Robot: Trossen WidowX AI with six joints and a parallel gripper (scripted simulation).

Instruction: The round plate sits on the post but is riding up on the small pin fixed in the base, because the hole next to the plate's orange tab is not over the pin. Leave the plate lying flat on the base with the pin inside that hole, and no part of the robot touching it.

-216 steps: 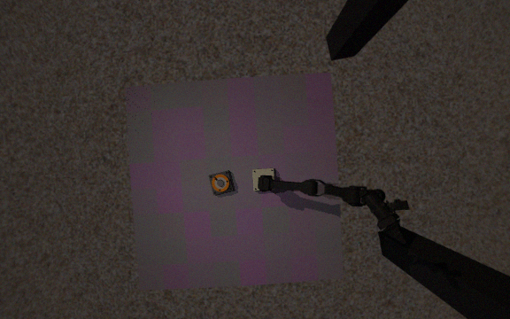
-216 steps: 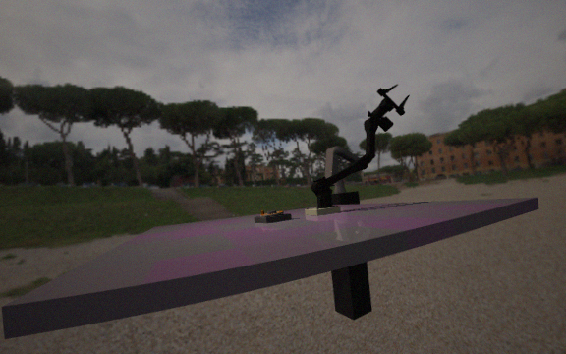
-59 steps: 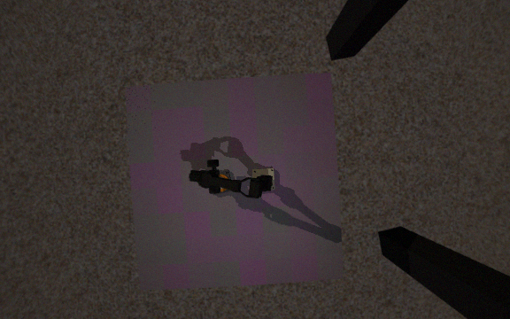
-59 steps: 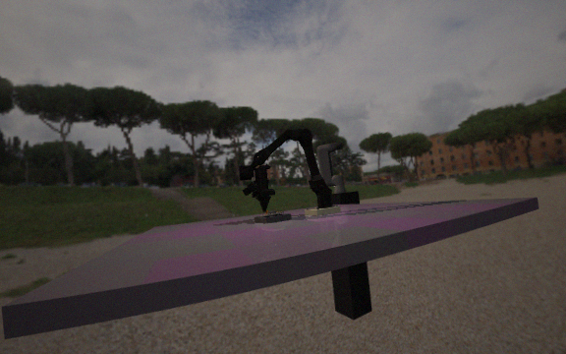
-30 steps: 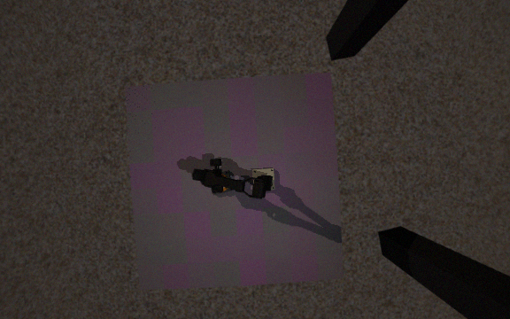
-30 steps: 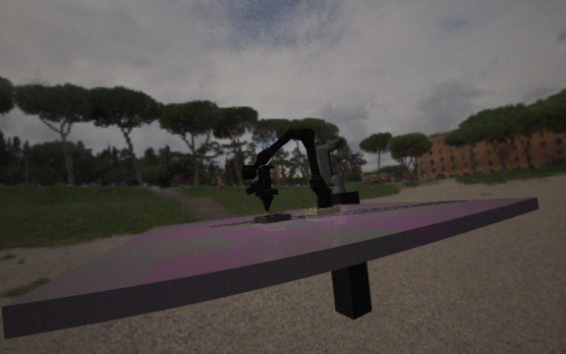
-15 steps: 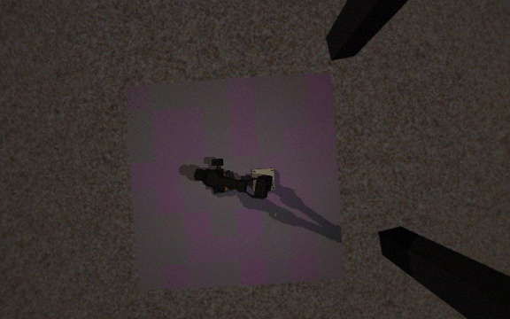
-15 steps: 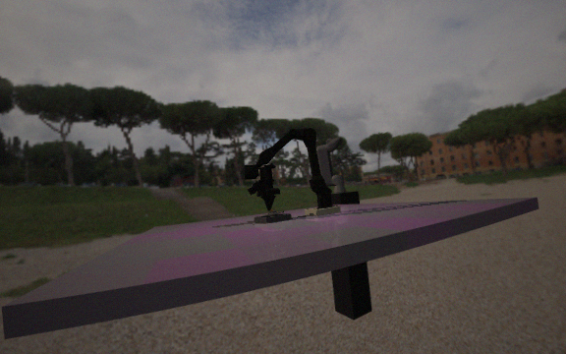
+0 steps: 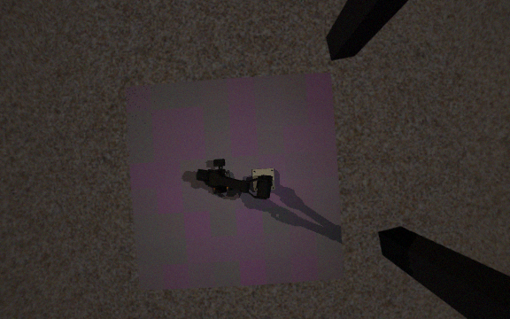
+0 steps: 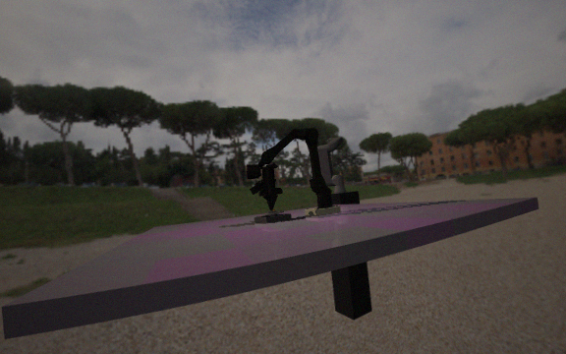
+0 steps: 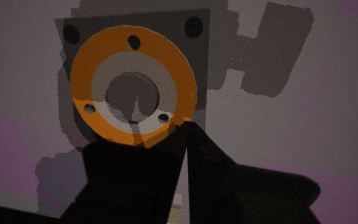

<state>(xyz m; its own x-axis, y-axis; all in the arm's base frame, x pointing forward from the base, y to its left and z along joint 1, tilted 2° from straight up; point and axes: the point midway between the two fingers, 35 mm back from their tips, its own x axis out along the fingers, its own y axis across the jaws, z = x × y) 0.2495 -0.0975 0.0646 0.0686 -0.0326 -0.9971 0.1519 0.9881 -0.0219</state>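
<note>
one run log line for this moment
end effector: shut, empty | tips at near rim of round orange-ringed plate | plate on grey square base | contact: unclear

Patchwork purple and grey table top [image 9: 180, 133] sits on one dark leg [image 10: 351, 290] over speckled gravel ground [image 9: 38, 177]. Two black slabs poke into the top view, one [image 9: 357, 27] at 1 o'clock, one [image 9: 454, 275] at 4 o'clock. Pine trees [image 10: 116, 113], an orange building [image 10: 509, 147], cloudy sky [image 10: 283, 49] behind.
</note>
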